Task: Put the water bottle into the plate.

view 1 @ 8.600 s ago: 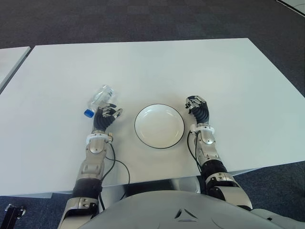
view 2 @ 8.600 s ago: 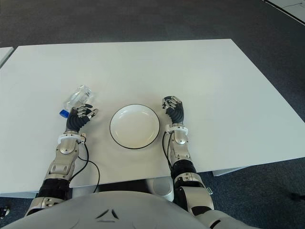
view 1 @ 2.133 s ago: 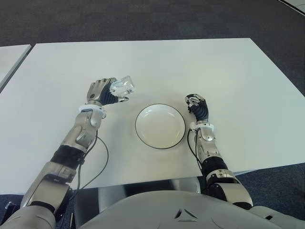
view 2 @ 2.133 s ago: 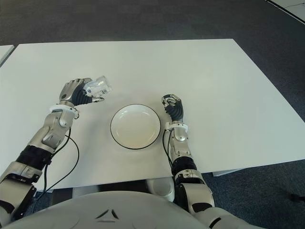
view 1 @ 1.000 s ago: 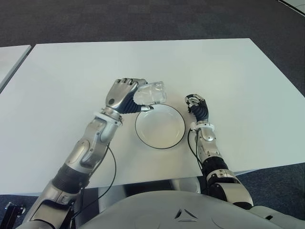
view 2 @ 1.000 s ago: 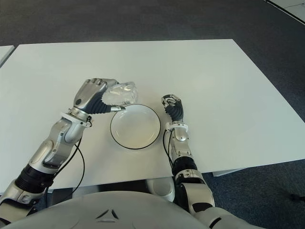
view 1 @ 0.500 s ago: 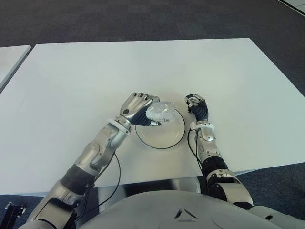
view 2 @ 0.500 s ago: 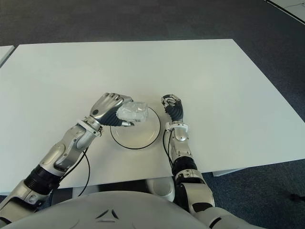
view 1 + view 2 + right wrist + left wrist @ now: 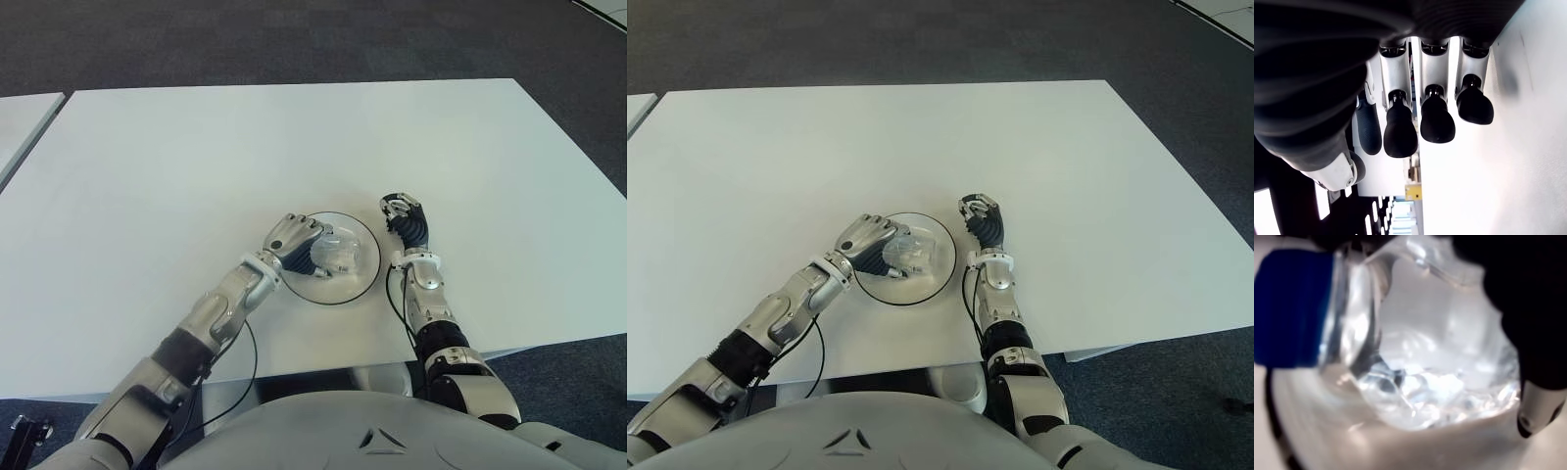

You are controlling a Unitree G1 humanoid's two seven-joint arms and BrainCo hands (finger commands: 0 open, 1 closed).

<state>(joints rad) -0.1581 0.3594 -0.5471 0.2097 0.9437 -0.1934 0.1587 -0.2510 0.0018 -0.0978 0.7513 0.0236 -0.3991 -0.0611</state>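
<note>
The left robot hand [image 9: 292, 238] reaches over the plate [image 9: 364, 275] from its left side, fingers clamped around the water bottle [image 9: 336, 253], which lies on its side low over the plate's middle. Whether the bottle already touches the plate cannot be told. To finish the step well, the hand should probably lower until the bottle rests flat in the plate's hollow, then open its fingers slowly and lift straight up, since a round bottle on its side may roll toward the rim. The bottle is clear, crinkled plastic with a blue cap [image 9: 1290, 308]. Just right of the plate, the right robot hand [image 9: 406, 220] shows idle over the white desk [image 9: 294, 137], fingers curled on nothing.
</note>
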